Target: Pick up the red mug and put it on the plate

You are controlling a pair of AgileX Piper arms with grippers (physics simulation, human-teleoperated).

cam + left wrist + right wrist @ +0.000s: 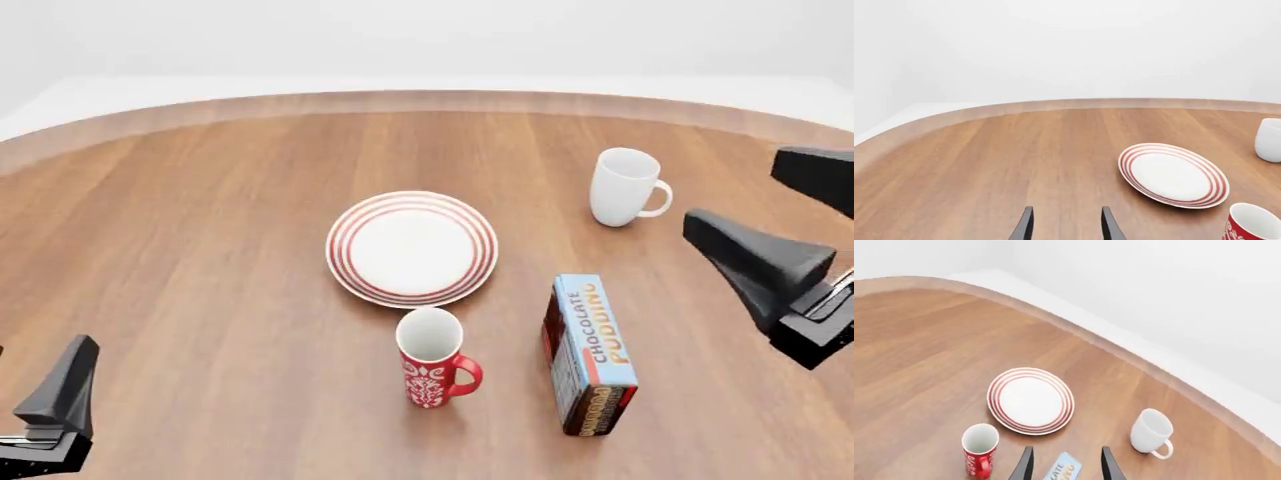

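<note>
The red mug (430,362) with a white pattern stands upright on the table just in front of the plate (411,248), handle to the right. The same red mug (979,447) and plate (1030,401) show in the right wrist view; the left wrist view catches the plate (1173,175) and only the red mug's upper part. My left gripper (47,360) is at the near left corner, open and empty, its fingers (1026,225) apart. Far right, my right gripper (734,190) is open, with nothing between its fingers (1110,465).
A plain white mug (622,187) stands at the back right, close to the right gripper. A chocolate pudding box (589,352) lies right of the red mug. The wooden table (200,220) has a curved far edge.
</note>
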